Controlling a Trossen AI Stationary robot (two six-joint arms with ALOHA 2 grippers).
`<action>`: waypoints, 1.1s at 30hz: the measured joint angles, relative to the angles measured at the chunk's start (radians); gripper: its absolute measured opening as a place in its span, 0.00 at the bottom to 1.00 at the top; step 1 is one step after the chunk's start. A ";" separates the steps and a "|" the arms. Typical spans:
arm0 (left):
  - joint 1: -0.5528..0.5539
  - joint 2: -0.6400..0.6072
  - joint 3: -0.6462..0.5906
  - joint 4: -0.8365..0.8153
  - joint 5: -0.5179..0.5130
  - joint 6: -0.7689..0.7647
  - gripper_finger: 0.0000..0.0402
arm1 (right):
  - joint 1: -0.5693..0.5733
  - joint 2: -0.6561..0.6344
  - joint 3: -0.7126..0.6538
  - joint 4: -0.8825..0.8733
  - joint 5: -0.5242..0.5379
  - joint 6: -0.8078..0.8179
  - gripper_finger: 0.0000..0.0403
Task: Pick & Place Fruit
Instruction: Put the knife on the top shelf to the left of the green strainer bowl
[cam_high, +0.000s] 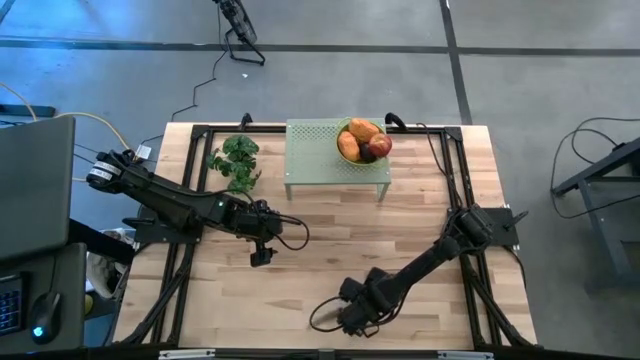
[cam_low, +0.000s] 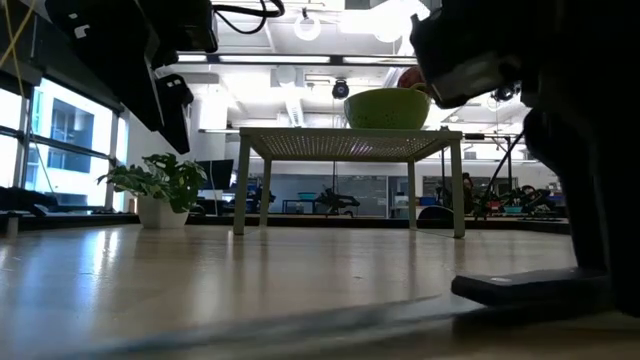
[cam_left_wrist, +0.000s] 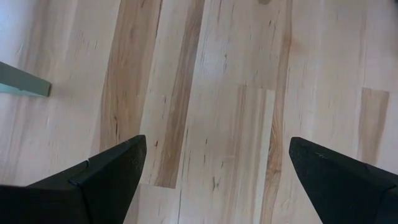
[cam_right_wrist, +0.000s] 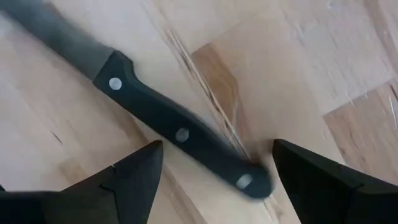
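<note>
I see the fruit (cam_high: 362, 142) heaped in a bowl (cam_high: 346, 131) on a green rack (cam_high: 315, 155) at the table's (cam_high: 330, 250) far edge: two orange oblong pieces and one red round piece and one dark piece show from above; from table height the bowl reads green. My right gripper (cam_high: 352, 322) sits low near the near edge, fingers spread wide with nothing between them, straddling the black handle of a knife (cam_right_wrist: 180, 134) that lies flat on the wood. I count three rivets on that handle. My left gripper (cam_high: 262, 254) hovers over bare wood left of centre, fingers wide apart and empty. One leafy green potted plant stands by the rack's left end. One bowl, one rack, one knife
</note>
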 joint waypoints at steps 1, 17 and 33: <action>0.000 0.000 0.000 0.000 0.000 0.000 0.97 | 0.000 0.000 0.000 0.000 -0.007 -0.024 0.74; 0.000 0.000 0.000 0.000 0.000 0.000 0.97 | 0.001 0.002 0.000 0.002 -0.039 -0.067 0.74; 0.000 0.000 0.000 0.000 0.000 0.000 0.97 | 0.003 0.005 0.000 0.002 0.015 -0.185 0.47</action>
